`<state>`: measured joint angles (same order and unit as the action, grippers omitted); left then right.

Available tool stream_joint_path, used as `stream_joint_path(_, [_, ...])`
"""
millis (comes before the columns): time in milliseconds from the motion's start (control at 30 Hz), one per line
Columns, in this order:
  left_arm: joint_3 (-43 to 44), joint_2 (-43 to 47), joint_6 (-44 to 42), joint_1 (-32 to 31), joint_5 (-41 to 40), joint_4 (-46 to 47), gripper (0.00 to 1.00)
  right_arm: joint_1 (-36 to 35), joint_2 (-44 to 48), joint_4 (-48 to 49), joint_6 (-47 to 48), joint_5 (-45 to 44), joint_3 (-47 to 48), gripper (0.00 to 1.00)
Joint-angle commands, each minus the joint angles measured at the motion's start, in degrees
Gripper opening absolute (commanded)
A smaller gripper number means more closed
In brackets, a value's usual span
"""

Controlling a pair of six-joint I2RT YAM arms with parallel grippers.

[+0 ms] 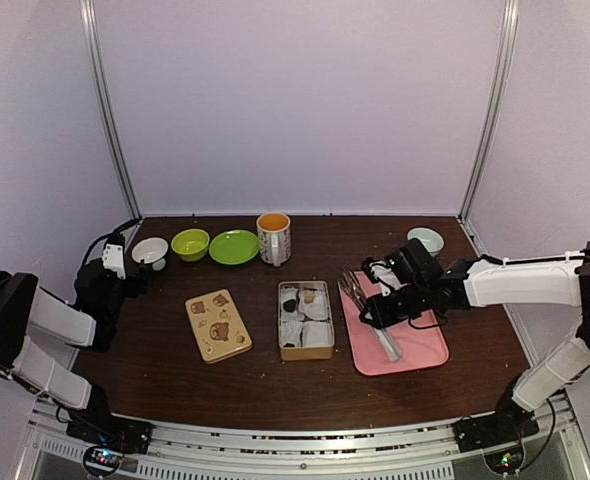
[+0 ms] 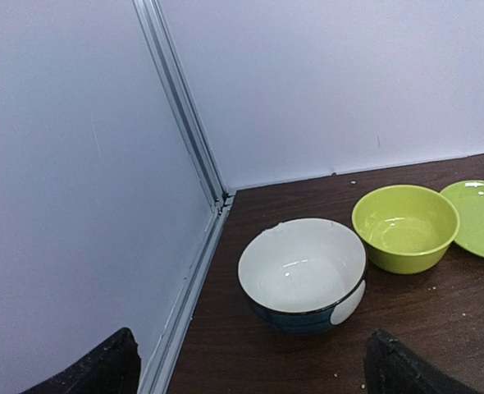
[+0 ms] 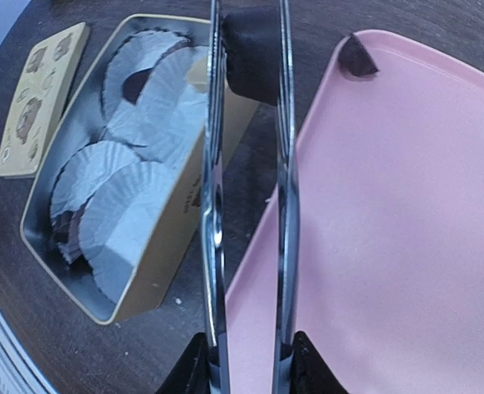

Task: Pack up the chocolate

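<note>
One chocolate lump is in the tongs, just short of the tin.
The right gripper is pressed shut on the metal tongs. Their tips appear to pinch a dark chocolate at the top centre of the wrist view, over the bare wood between the pink tray and the open tin. Another dark piece lies at the tray's top corner. I'd say the step calls for an even squeeze: swing the tips left over a paper cup that looks empty, lower close, then ease apart. The left gripper, fingers spread and empty, hangs near the white bowl at lower centre.
</note>
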<state>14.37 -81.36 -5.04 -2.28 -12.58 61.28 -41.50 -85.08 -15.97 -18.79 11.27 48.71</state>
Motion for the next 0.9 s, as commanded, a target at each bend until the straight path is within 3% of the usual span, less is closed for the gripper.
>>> stream_joint_path(0, [0.88,-0.38,0.29,0.43,0.64,2.99,0.98,-2.29,4.77,3.42,3.82,5.14,-2.12,0.27])
stream_joint_path(633, [0.85,-0.37,0.29,0.46,0.63,2.97,0.98,-10.03,16.24,1.06,3.64,0.43,-9.87,0.28])
stream_joint_path(867, [0.86,-0.37,0.29,0.52,0.64,2.98,0.98,-12.29,15.24,-0.69,3.78,-0.39,-10.20,0.28])
